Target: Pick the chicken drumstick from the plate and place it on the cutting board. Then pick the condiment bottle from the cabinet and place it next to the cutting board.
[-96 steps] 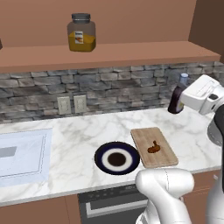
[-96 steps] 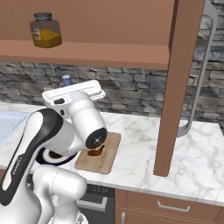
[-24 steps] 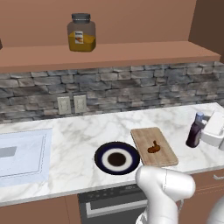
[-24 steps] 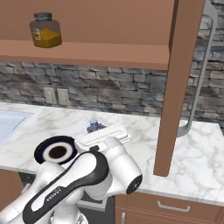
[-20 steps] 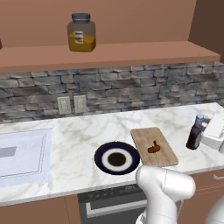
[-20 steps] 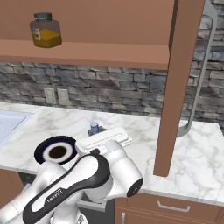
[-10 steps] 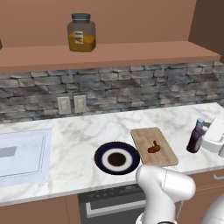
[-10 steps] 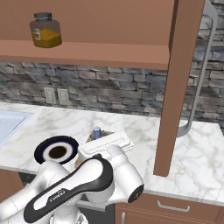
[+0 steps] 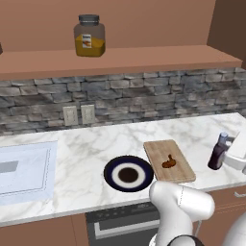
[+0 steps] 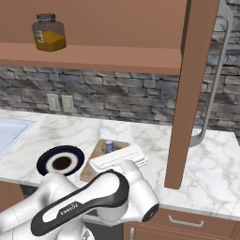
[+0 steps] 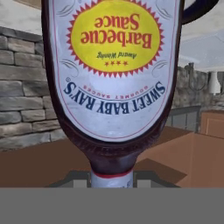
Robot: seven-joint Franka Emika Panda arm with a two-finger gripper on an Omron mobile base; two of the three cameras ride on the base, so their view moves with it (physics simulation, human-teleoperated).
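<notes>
Dark sauce fills the condiment bottle (image 11: 113, 83), gripped by the gripper (image 9: 229, 158) and looming directly before the hand camera with its "Sweet Baby Ray's Barbecue Sauce" label reading upside down. From the left base camera, the bottle (image 9: 218, 152) is held above the marble counter (image 9: 86, 144), just beside the hand. Off the bottle's far side lies the cutting board (image 9: 168, 160), carrying the chicken drumstick (image 9: 168, 163). Beyond the board sits the plate (image 9: 128, 174). Farthest from the hand, an orange-filled glass jar (image 9: 90, 36) stands on the cabinet (image 9: 120, 60) shelf above the stone backsplash (image 9: 144, 96).
</notes>
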